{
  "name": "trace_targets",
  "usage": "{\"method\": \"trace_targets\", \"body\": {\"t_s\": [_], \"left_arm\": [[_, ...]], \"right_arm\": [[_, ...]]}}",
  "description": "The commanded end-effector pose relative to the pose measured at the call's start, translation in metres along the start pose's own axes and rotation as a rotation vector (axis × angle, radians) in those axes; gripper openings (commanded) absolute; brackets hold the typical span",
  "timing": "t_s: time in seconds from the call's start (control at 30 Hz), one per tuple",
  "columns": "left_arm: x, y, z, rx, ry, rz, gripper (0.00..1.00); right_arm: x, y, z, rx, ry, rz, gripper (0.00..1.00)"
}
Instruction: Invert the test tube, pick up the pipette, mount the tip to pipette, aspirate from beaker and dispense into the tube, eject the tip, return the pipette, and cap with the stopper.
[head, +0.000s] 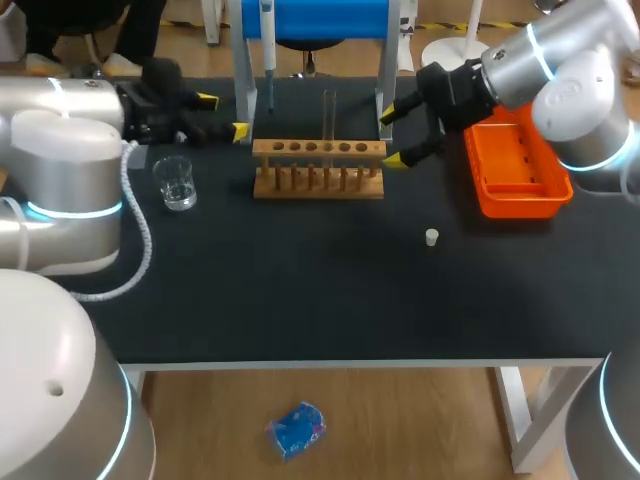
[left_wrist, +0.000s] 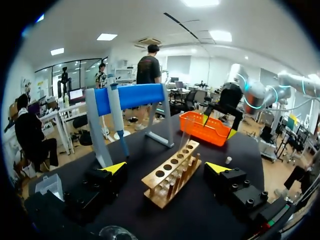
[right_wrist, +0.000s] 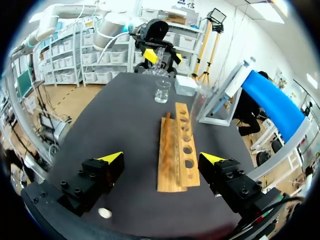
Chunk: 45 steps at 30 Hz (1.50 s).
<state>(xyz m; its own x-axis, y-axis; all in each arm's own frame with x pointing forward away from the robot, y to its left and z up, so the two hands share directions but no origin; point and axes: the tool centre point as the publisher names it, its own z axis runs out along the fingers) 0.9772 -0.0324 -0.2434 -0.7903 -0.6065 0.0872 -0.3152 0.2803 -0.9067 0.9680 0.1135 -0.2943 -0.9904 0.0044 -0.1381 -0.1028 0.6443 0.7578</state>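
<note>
A clear test tube (head: 329, 118) stands upright in the wooden rack (head: 318, 168) near the table's back middle. The pipette (head: 268, 45) hangs on the blue stand (head: 312, 22) behind the rack. A glass beaker (head: 176, 183) sits left of the rack, and a small white stopper (head: 431, 237) lies on the mat to the right. My left gripper (head: 222, 115) is open at the rack's left end; the rack (left_wrist: 172, 172) lies ahead between its fingers. My right gripper (head: 392, 135) is open at the rack's right end, the rack (right_wrist: 178, 146) ahead of it and the stopper (right_wrist: 104, 213) under one finger.
An orange tray (head: 515, 165) sits at the back right, beside my right arm. The blue stand's metal legs (head: 243, 85) rise just behind the rack. A small clear box (right_wrist: 185, 85) lies past the beaker (right_wrist: 161, 91). The table's front edge (head: 360, 362) runs across below.
</note>
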Motion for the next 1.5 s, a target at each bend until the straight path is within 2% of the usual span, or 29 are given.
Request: {"method": "trace_targets", "body": {"t_s": [0.03,0.1,0.33,0.37,0.43,0.47,0.87,0.93,1.07,1.27,1.4,1.5], "left_arm": [[-0.013,0.008,-0.037,0.015,0.055,0.004,1.00],[-0.016,0.011,-0.049,0.021,0.066,0.000,1.00],[-0.036,0.023,-0.079,0.010,0.055,0.023,1.00],[-0.039,0.025,-0.081,0.009,0.052,0.021,1.00],[-0.043,0.027,-0.083,-0.003,0.037,0.027,1.00],[-0.043,0.027,-0.083,-0.003,0.037,0.027,1.00],[-0.043,0.027,-0.083,-0.003,0.037,0.027,1.00],[-0.043,0.027,-0.083,-0.003,0.037,0.027,1.00],[-0.043,0.027,-0.083,-0.003,0.037,0.027,1.00],[-0.043,0.027,-0.083,-0.003,0.037,0.027,1.00],[-0.043,0.027,-0.083,-0.003,0.037,0.027,1.00],[-0.043,0.027,-0.083,-0.003,0.037,0.027,1.00]], "right_arm": [[0.041,0.016,-0.021,-0.009,-0.059,-0.001,1.00],[0.052,0.021,-0.026,-0.049,-0.032,0.014,1.00],[0.089,0.034,-0.036,-0.086,-0.018,0.033,1.00],[0.096,0.036,-0.038,-0.125,0.002,0.047,1.00],[0.110,0.041,-0.040,-0.211,0.095,0.064,1.00],[0.112,0.041,-0.042,-0.212,0.141,0.063,1.00],[0.112,0.041,-0.042,-0.212,0.141,0.063,1.00],[0.114,0.042,-0.036,-0.283,0.163,0.068,1.00],[0.131,0.038,-0.030,-0.370,0.177,0.069,1.00],[0.155,0.034,-0.032,-0.445,0.206,0.004,1.00],[0.174,0.029,-0.027,-0.464,0.233,0.020,1.00],[0.180,0.025,-0.023,-0.476,0.257,0.034,1.00]]}}
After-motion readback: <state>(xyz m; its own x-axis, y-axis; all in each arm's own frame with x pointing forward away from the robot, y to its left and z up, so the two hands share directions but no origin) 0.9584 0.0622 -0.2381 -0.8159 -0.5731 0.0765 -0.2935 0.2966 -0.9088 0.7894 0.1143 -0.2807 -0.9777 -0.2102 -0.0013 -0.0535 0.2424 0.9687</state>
